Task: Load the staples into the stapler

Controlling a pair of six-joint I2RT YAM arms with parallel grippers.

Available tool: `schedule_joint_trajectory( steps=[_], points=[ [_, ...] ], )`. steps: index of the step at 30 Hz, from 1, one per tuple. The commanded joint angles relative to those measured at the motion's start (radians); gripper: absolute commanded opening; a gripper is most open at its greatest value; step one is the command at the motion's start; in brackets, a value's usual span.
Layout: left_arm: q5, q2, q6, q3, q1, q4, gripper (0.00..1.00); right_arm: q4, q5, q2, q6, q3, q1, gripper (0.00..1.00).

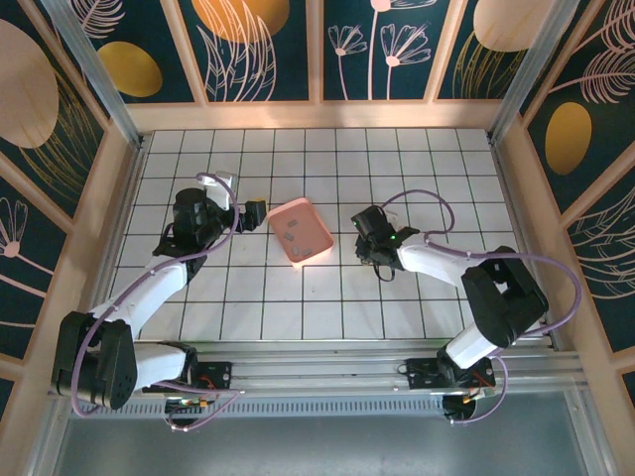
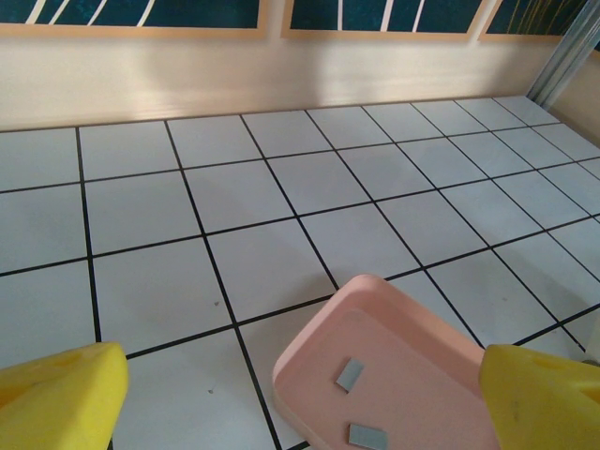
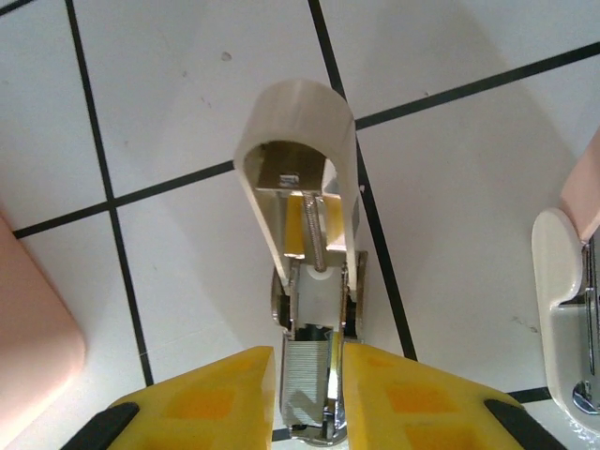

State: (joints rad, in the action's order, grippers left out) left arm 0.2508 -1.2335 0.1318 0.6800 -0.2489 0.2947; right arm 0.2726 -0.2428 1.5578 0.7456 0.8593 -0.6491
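Stapler [image 3: 302, 234], open for loading, sits beneath our right gripper [image 3: 312, 375]; left gripper [image 2: 300, 403] gapes empty beside tray [image 2: 314, 342] of staples [image 2: 352, 373].

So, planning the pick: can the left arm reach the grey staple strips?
Probably yes: the open left hand hovers beside the pink rounded-square tray, where the small grey metal staples lie uncovered.

The stapler [image 3: 300, 187] rests on white tiles [image 3: 169, 103], its beige cover swung open, with the spring and metal channel exposed. A grey strip sits in its magazine. A few loose staples [image 2: 351, 373] lie flat and apart in the pink tray [image 2: 314, 352].
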Motion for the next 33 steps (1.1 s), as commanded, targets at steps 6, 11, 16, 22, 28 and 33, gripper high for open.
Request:
schedule_joint_trajectory(
  steps=[6, 11, 16, 22, 28, 33],
  points=[
    [0.004, -0.006, -0.009, 0.003, -0.004, 0.021, 0.96, 0.053, 0.015, 0.004, -0.002, 0.052, 0.006, 0.28],
    [0.002, -0.004, -0.011, 0.003, -0.004, 0.019, 0.96, 0.036, 0.047, 0.032, -0.009, 0.058, 0.006, 0.27],
    [0.002, -0.006, -0.011, 0.003, -0.003, 0.020, 0.96, 0.035, 0.057, 0.057, -0.017, 0.067, 0.007, 0.26],
    [0.001, -0.006, -0.012, 0.003, -0.004, 0.019, 0.96, 0.036, 0.066, 0.088, -0.021, 0.066, 0.011, 0.28],
    [0.000, -0.006, -0.012, 0.003, -0.003, 0.017, 0.96, 0.070, 0.048, 0.113, -0.024, 0.070, 0.011, 0.28],
    [0.000, -0.007, -0.013, 0.003, -0.004, 0.018, 0.96, 0.093, 0.032, 0.132, -0.037, 0.079, 0.011, 0.28]
  ],
)
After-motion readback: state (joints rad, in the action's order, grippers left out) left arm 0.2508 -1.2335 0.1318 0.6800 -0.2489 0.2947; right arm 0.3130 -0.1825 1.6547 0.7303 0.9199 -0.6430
